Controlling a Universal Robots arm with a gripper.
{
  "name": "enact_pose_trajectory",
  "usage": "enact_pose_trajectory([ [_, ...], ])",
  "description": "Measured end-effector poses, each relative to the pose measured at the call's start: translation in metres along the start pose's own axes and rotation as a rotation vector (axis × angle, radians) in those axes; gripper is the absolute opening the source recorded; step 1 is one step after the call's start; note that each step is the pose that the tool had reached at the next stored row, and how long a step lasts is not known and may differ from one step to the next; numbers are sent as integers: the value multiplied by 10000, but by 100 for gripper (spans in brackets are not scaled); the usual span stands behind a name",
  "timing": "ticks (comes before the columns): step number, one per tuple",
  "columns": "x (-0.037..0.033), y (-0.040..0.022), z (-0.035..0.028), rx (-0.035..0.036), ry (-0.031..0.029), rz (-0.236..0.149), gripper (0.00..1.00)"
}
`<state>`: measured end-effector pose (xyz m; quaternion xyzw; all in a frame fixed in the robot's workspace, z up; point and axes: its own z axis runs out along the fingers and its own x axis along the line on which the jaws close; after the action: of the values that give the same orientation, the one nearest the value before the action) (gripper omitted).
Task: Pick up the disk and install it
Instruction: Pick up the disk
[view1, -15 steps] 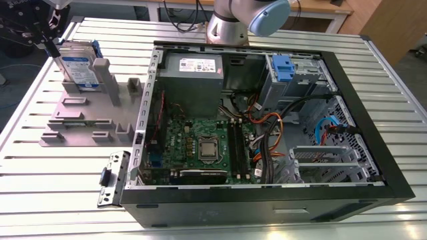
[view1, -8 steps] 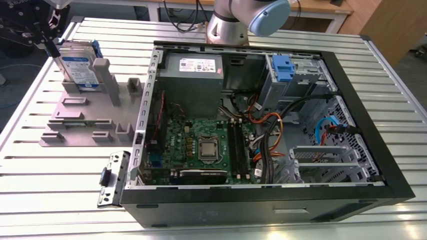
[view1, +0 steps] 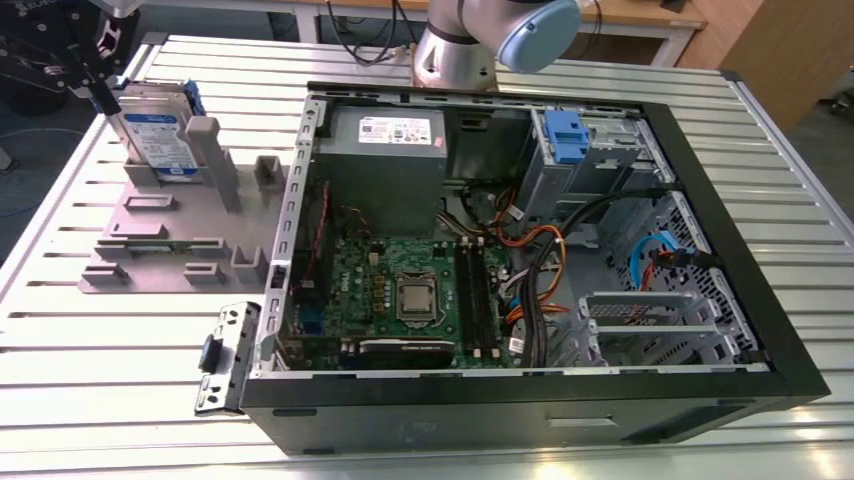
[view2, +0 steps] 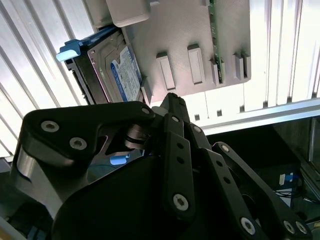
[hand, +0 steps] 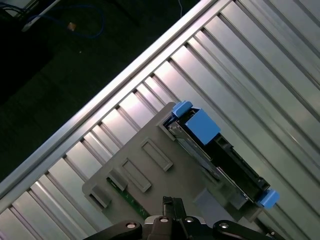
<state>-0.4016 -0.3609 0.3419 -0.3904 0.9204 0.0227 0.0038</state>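
Slatted table (view1: 107, 345), gripper (view1: 96, 92) just beside upright disk (view1: 158, 142)

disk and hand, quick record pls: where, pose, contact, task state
disk: silver-grey hard drive in blue plastic caddy, standing on edge in the grey slotted holder
holder: on ribbed metal table, at the exterior view's left of the open black computer case
hand: black robot hand close by the disk; contact cannot be told
task state: disk not yet in the case
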Motion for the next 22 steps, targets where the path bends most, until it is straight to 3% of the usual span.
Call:
enact_pose_trajectory([
  [22, 0, 0, 0, -10, 15, -387, 10],
])
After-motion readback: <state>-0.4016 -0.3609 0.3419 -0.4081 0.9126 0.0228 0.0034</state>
